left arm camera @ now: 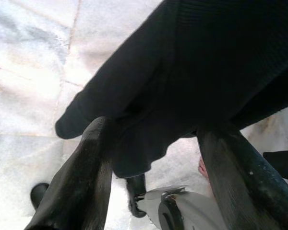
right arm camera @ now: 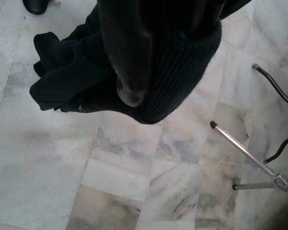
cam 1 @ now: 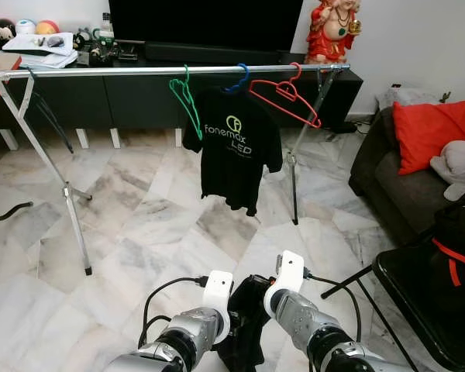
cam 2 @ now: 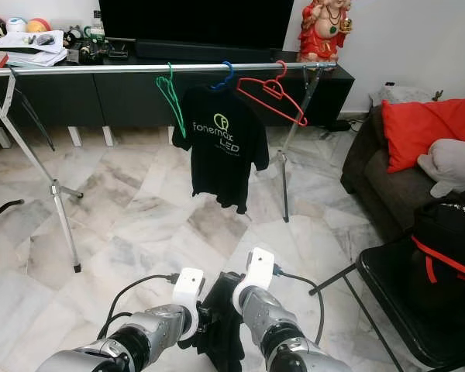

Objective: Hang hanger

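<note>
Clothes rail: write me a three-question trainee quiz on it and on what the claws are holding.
1. How many hangers are on the rail?
2. True or false: the red hanger carries the black T-shirt.
3. What hangs between the left claw and the right claw? A) a towel B) a dark garment C) a bare hanger

Key: 1. Four: the green hanger, the blue hanger, the red one and a dark one at the left end. 2. False; the red one is bare, and the shirt hangs under the blue one. 3. B
</note>
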Robot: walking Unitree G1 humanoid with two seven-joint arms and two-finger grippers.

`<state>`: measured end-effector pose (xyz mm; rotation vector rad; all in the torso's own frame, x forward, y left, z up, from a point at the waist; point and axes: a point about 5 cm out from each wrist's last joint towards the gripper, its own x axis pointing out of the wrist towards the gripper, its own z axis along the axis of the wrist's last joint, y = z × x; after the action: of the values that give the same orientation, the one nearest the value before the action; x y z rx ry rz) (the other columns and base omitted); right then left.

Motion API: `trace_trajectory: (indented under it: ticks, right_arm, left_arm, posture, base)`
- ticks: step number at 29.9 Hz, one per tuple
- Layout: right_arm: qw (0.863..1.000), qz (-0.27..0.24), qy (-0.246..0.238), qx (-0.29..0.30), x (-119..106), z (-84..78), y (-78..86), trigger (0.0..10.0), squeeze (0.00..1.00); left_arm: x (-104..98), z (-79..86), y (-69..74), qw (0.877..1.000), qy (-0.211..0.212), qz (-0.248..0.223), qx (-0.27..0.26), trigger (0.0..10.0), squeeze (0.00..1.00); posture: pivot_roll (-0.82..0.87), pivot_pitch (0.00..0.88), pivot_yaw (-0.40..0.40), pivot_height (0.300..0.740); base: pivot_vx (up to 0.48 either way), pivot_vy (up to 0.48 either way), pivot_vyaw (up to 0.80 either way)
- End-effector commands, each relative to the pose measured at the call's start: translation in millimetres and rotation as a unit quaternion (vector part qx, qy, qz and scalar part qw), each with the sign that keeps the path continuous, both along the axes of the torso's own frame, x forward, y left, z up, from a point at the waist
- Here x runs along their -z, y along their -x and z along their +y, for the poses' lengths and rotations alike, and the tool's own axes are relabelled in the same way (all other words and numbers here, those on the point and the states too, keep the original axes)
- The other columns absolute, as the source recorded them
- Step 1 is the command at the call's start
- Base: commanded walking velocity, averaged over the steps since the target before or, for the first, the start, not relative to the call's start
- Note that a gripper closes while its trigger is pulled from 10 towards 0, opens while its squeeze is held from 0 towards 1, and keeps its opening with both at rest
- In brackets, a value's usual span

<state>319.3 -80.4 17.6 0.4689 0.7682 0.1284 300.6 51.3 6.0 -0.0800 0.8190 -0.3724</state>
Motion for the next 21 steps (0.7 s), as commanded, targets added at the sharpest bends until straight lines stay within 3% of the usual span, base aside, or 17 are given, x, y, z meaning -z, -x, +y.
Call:
trace_trajectory:
  ticks: [1,6,11,16,21]
  right_arm:
    - [1.0,-0.014,0.003,0.009,-6,-3.2,-5.5,10.0,0.0]
    - [1.0,-0.014,0.01,0.006,-4,-4.8,-4.5,10.0,0.0]
    - [1.0,-0.012,0.018,0.014,-2,-9.6,-4.0,10.0,0.0]
    - [0.999,-0.001,0.034,0.022,1,-14.9,-1.9,10.0,0.0]
    - [0.999,0.004,0.04,0.034,3,-19.8,-1.3,10.0,0.0]
  left_arm:
    - [-4,-8.5,-0.8,1.0,0.007,-0.003,0.016,10.0,0.0]
    - [-3,-11.7,1.0,0.999,0.006,-0.004,0.037,10.0,0.0]
    - [1,-9.7,4.7,0.996,-0.039,-0.014,0.075,10.0,0.0]
    - [1,1.4,0.3,0.997,-0.067,-0.023,0.042,10.0,0.0]
    - [1,1.8,-0.4,0.997,-0.064,-0.022,0.036,10.0,0.0]
  posture:
    - [0.09,0.043,-0.152,0.74]
    - [0.09,0.032,-0.147,0.74]
    - [0.09,0.026,-0.148,0.74]
    - [0.09,0.025,-0.15,0.74]
    - [0.09,0.038,-0.159,0.74]
  base:
    - [0.0,0.0,0.0]
    - [0.0,0.0,0.0]
    - [0.0,0.0,0.0]
    - [0.0,0.0,0.0]
    - [0.0,0.0,0.0]
